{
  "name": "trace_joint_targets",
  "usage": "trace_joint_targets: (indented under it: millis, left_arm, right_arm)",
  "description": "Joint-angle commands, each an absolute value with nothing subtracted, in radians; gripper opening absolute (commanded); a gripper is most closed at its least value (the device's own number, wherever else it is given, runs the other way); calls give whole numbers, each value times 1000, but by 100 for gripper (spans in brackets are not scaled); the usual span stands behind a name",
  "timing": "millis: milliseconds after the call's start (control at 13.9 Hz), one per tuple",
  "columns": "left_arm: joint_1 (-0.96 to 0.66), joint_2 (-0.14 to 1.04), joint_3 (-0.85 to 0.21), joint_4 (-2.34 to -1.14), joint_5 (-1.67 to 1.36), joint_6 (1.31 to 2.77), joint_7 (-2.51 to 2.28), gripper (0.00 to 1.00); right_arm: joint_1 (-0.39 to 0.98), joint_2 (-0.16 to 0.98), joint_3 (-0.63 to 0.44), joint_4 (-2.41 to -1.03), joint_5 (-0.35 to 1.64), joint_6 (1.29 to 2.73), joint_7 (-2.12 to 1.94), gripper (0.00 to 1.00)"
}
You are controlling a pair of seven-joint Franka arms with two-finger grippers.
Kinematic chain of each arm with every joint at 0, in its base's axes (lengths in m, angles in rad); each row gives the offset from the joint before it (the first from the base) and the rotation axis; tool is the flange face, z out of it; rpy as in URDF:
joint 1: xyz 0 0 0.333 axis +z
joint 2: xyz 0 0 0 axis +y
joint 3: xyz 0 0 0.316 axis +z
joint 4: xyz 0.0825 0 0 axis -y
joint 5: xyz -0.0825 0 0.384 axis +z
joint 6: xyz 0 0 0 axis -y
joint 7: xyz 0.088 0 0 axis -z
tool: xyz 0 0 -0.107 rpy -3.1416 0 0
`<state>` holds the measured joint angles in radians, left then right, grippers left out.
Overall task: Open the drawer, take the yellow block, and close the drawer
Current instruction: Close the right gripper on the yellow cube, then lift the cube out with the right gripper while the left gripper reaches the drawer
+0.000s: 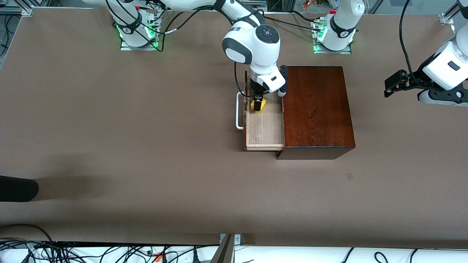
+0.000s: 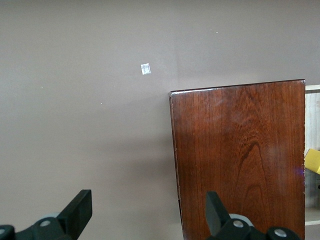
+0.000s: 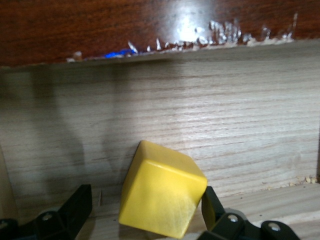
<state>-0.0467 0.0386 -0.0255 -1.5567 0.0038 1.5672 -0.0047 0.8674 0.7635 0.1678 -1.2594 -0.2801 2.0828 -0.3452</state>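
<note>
The drawer [image 1: 265,128] of the reddish-brown wooden box [image 1: 316,109] stands pulled out toward the right arm's end, its white bar handle [image 1: 239,111] on the front. The yellow block [image 1: 261,106] lies in the drawer's part farther from the front camera. My right gripper [image 1: 258,103] is down in the drawer, open, with its fingers on either side of the block [image 3: 162,195]; one fingertip [image 3: 210,207] touches it and the other stands apart. My left gripper [image 1: 390,87] waits, open and empty, over the table at the left arm's end. The box [image 2: 240,160] shows in the left wrist view.
A small pale square mark [image 1: 350,176] lies on the brown table nearer the front camera than the box. A dark rounded object [image 1: 16,188] pokes in at the right arm's end. Cables run along the table's front edge.
</note>
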Motion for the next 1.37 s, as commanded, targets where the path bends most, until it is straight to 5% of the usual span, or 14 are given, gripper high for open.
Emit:
trace_joint_targets:
  millis: [0,144,360,720,1296]
  left_arm:
    - [-51,37,-25,-1539,9,1551,9,100]
    - [-51,37,-25,-1539,9,1551,9,100]
    - [-51,37,-25,-1537,9,1551,9,100]
    - [-52,37,-25,-1537,9,1551,15,100]
    - [-67,38,-26,-1537,12,1551,12,100]
  right_arm:
    - [868,778,170,-1229,-287,2086,-330,68]
    - [868,773,169,-1229,-285,2077,-328,32]
    - [867,765,164,-1223,-281,2046,-330,8]
    - [836,744,175,-1063,-221,1850,-331,5]
    - [649,542,166,-1066,-54,1688,-344,5]
